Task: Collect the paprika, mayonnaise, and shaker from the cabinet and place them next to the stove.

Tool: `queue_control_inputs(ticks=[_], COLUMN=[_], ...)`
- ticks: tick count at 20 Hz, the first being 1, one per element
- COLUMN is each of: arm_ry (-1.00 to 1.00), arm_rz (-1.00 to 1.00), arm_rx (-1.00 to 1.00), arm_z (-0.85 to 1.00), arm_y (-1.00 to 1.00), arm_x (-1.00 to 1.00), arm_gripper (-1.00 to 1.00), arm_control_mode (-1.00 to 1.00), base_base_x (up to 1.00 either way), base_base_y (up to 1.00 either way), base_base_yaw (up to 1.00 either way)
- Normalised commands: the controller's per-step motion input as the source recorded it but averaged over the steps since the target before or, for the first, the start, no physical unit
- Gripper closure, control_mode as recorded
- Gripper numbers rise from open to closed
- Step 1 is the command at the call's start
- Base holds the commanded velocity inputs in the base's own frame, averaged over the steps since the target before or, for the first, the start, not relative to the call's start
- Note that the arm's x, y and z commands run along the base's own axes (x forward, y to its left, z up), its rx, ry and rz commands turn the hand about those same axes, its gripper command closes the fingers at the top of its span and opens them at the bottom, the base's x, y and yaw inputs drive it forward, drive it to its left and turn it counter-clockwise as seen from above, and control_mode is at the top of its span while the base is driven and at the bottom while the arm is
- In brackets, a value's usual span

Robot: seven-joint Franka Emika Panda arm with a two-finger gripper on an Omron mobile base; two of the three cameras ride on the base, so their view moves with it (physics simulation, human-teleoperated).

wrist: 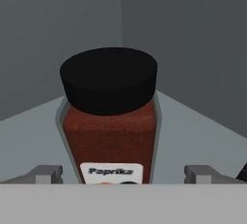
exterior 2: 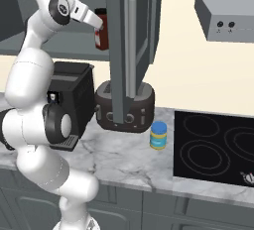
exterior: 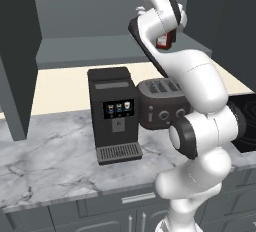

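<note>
The paprika (wrist: 110, 121), a dark-red bottle with a black cap, stands on the grey shelf of the open cabinet (exterior: 95, 51). My gripper (wrist: 125, 174) is open, with a fingertip low on each side of the bottle and a gap to each. From the right base the gripper (exterior 2: 100, 25) reaches into the cabinet at the paprika (exterior 2: 102, 38); the paprika (exterior: 165, 40) peeks out behind my arm. The mayonnaise (exterior 2: 158, 135), a blue-lidded jar, stands on the counter just left of the black stove (exterior 2: 213, 147). The shaker is out of view.
A black coffee machine (exterior: 115, 113) and a dark toaster (exterior: 161, 103) stand on the marble counter (exterior: 50, 161) below the cabinet. The cabinet door (exterior 2: 130, 50) hangs open to the right of my hand. A grey hood (exterior 2: 225, 18) hangs above the stove.
</note>
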Motion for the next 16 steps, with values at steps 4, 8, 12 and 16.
queue_control_inputs(ticks=[4, 8, 12, 16], arm_ry=[0.00, 0.00, 0.00, 0.00], arm_rz=[0.00, 0.00, 0.00, 0.00], arm_rx=[0.00, 0.00, 0.00, 0.00], arm_z=[0.00, 0.00, 0.00, 0.00], arm_y=[0.02, 0.03, 0.02, 0.00], arm_x=[0.03, 0.07, 0.09, 0.05], arm_gripper=[-1.00, -1.00, -1.00, -1.00], arm_control_mode=[-1.00, -1.00, -1.00, -1.00], base_base_x=[0.00, 0.00, 0.00, 0.00], base_base_y=[0.00, 0.00, 0.00, 0.00], base_base_yaw=[0.00, 0.00, 0.00, 0.00])
